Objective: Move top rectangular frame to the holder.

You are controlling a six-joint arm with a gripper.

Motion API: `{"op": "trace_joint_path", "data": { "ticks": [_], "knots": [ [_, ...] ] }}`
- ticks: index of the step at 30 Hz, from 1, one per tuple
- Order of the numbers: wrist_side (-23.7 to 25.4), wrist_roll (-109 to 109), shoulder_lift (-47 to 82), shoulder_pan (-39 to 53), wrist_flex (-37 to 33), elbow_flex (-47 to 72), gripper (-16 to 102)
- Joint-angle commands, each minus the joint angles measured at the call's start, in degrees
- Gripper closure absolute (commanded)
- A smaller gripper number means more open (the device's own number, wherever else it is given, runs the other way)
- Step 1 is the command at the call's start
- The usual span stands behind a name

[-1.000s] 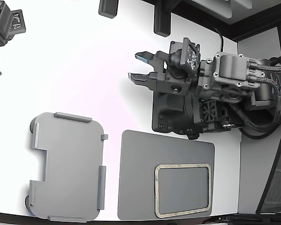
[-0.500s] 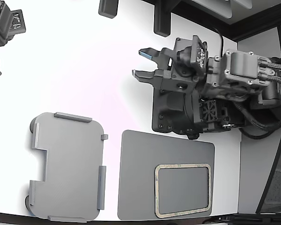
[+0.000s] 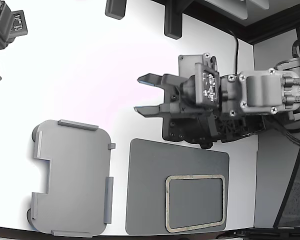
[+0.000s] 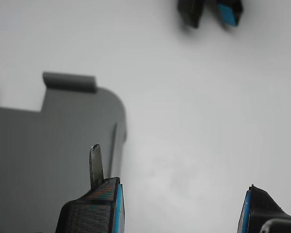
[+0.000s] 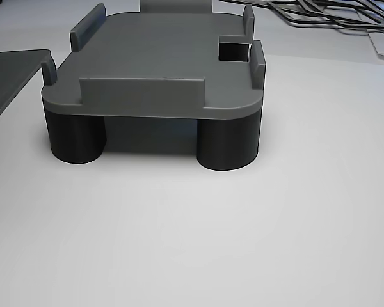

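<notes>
The hand (image 3: 146, 94) hangs over bare white worktop (image 3: 80, 65), its two dark jaws spread wide apart with nothing between them, pointing toward the exterior view's left. In the wrist view the blue-lined fingertips (image 4: 117, 206) frame empty white surface, with a corner of the holder (image 3: 72, 177) showing beyond one of them. The holder sits near the exterior view's lower left, a light grey plate with raised edge tabs and round feet, nothing resting on it. Just to its right lies the dark grey mat (image 3: 150, 190). On the mat's lower right part rests the top rectangular frame (image 3: 195, 176), flat, well apart from the hand.
</notes>
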Motion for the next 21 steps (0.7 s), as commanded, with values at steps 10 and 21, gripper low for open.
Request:
{"op": "trace_joint_path", "data": {
  "ticks": [10, 21],
  "knots": [
    [6.77, 22.59, -20.83, 22.76, 18.02, -19.95, -14],
    [4.83, 48.43, -23.12, 43.51, 27.33, -16.35, -14]
  ]
}}
